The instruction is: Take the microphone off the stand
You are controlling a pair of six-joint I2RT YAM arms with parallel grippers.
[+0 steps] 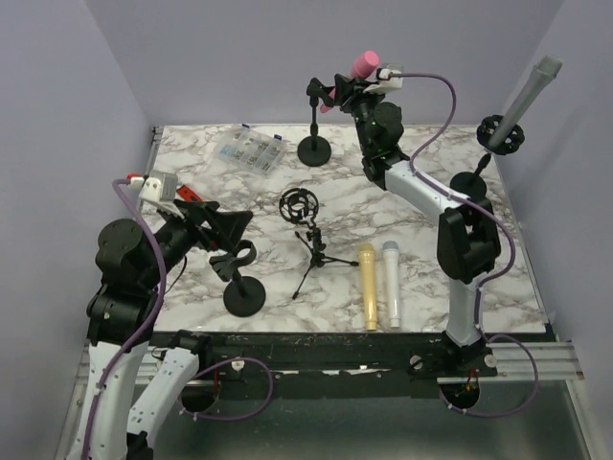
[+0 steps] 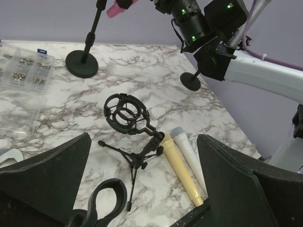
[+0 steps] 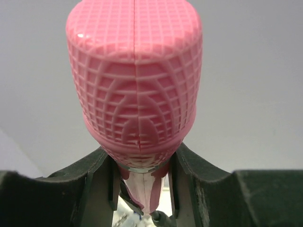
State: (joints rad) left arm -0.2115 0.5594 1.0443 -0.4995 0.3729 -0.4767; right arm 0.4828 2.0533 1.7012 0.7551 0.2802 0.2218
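The pink microphone [image 1: 362, 65] sits tilted at the top of a black stand [image 1: 314, 120] at the back of the table, its lower end still at the stand's clip. My right gripper [image 1: 347, 88] is shut on it just below the head. In the right wrist view the pink microphone's head [image 3: 135, 75] fills the frame, and my right gripper [image 3: 142, 187] has its fingers [image 3: 102, 177] pressed on both sides of the neck. My left gripper [image 1: 218, 225] is open and empty at the left. It also shows in the left wrist view [image 2: 142, 189], where the pink microphone [image 2: 116, 8] is at the top edge.
A yellow microphone [image 1: 367, 285] and a white microphone [image 1: 391, 283] lie side by side at the front. A shock-mount tripod [image 1: 306, 230] stands mid-table. An empty clip stand [image 1: 241, 278] is below my left gripper. A parts box [image 1: 249, 150] is back left. A grey microphone on its stand [image 1: 522, 101] is far right.
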